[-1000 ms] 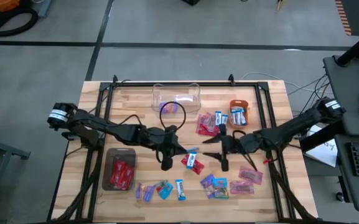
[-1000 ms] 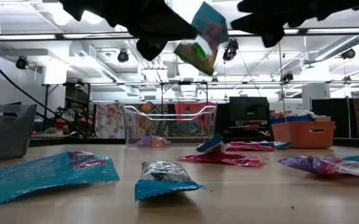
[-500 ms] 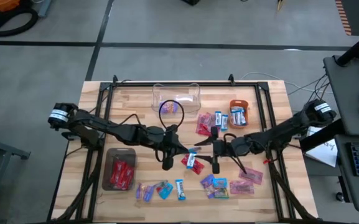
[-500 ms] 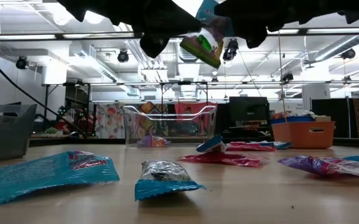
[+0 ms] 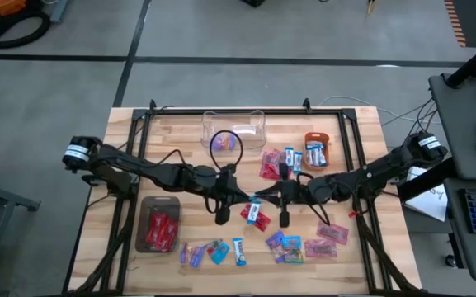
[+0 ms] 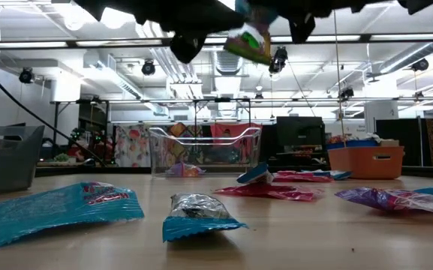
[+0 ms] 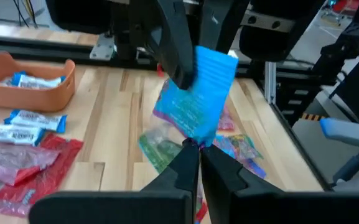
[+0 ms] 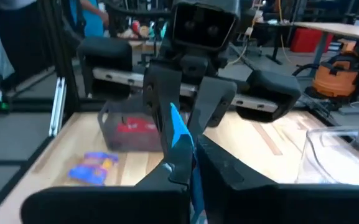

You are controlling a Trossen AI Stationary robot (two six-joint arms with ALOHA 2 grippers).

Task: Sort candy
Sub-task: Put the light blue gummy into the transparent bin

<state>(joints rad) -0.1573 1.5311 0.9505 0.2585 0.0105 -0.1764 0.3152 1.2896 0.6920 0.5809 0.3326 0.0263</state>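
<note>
A: Fingers of the left gripper point(image 5: 239, 200) are clenched on one end of a blue candy packet point(image 5: 254, 201), held in the air above the wooden table point(image 5: 361, 140). The left wrist view shows both dark fingers point(image 7: 180, 163) pinched together on the wrapper's lower edge.

B: And the right gripper point(image 5: 262, 199)?

A: Also clenched, on the opposite end of the same blue candy packet; the right wrist view shows the wrapper edge-on between its fingers point(image 8: 178, 163). Both grippers meet near the table's middle, in front of the clear plastic box point(image 5: 234, 129).

B: Where is the remaining candy?

A: Taking the clear plastic box as landmark: red and blue-white sweets point(image 5: 275, 162) lie just to its right, beside the small orange bowl point(image 5: 317, 150), which holds blue-white packets. Red sweets fill the dark tray point(image 5: 158, 224) towards the near left. Purple, teal and pink sweets point(image 5: 303, 245) lie along the near edge, with a second loose cluster point(image 5: 213, 251) left of them.
</note>
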